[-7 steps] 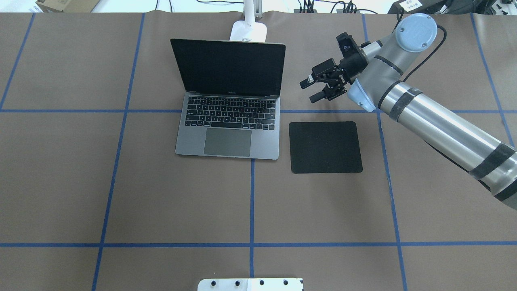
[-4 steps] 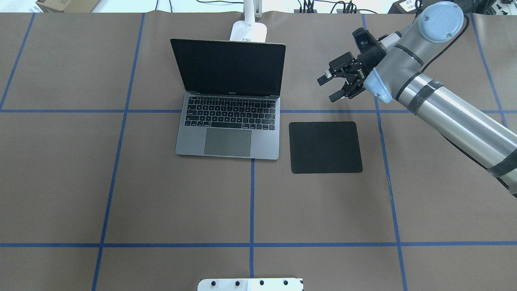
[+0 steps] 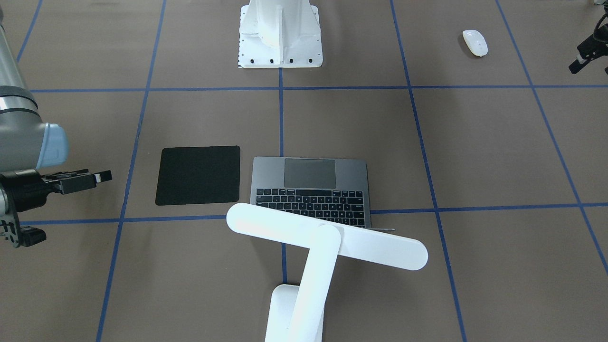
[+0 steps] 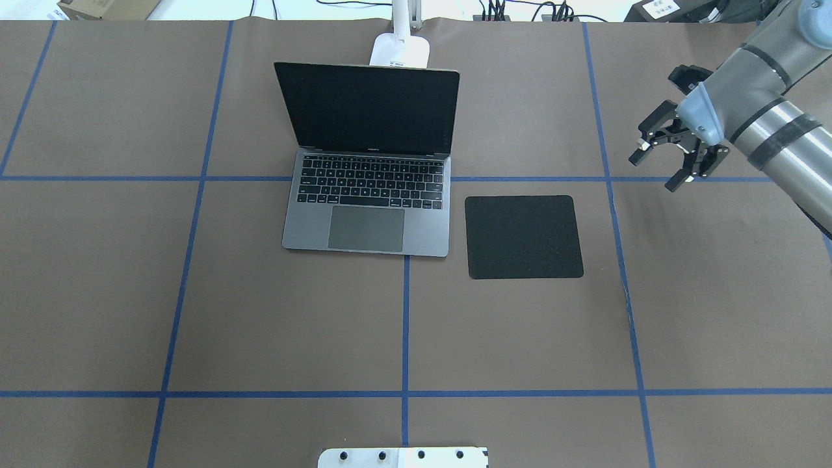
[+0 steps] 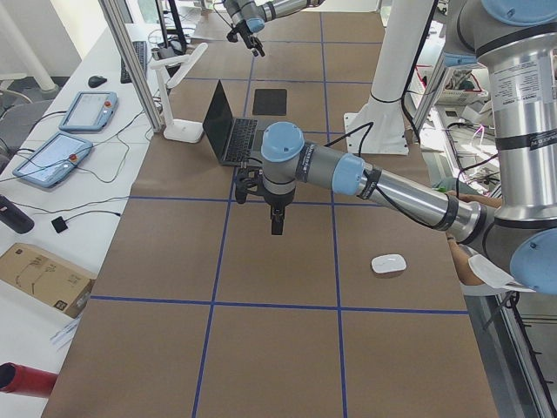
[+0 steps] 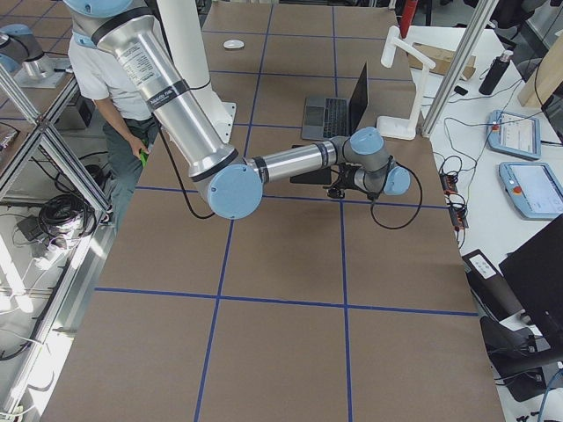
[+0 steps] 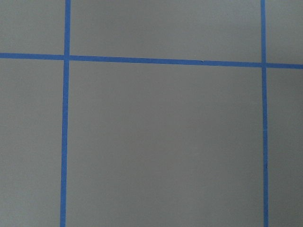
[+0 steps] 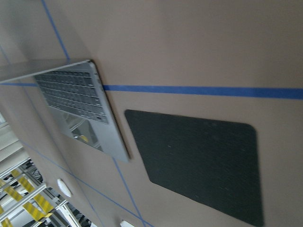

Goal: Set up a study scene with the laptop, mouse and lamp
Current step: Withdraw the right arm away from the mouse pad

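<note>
The laptop (image 4: 367,195) stands open at the table's far middle, its screen dark; it also shows in the front view (image 3: 311,190). The lamp (image 3: 327,237) stands behind it, its bar head over the laptop's back edge and its base (image 4: 401,51) at the far edge. The mouse (image 3: 475,42) lies alone on the robot's left side, near its base, out of the overhead view. My right gripper (image 4: 652,171) is open and empty, in the air right of the black mat. My left gripper (image 3: 590,71) looks open and empty, left of the mouse, cut by the frame edge.
A black square mat (image 4: 523,237) lies flat just right of the laptop. The white robot pedestal (image 3: 280,33) is bolted at the near middle edge. Blue tape lines grid the brown table cover. Tablets and cables lie on the bench beyond the far edge.
My right arm has swung to the right, away from the laptop's screen edge to beyond the mat's right side; its gripper stays open. Laptop, lamp and mat have not moved.
</note>
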